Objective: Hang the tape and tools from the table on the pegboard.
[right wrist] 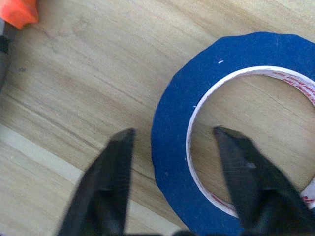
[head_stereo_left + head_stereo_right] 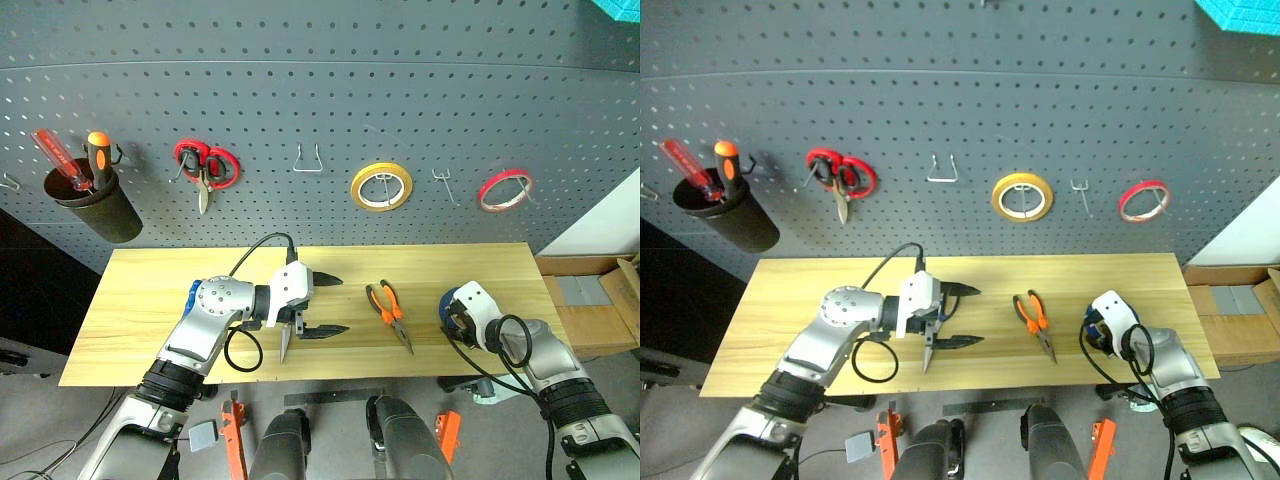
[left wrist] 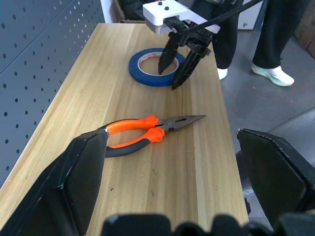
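Right gripper (image 3: 173, 69) tilted down, jaws half-closed astride blue tape (image 1: 172, 123) wall.

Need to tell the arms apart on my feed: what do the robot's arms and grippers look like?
Both arms have silver-grey metal segments with black ribbed sleeves near the base and loose black cables looping alongside. Each wrist ends in a white housing carrying two black, tapered, pointed fingers: the left gripper and the right gripper. The right housing has small dark dots on top.
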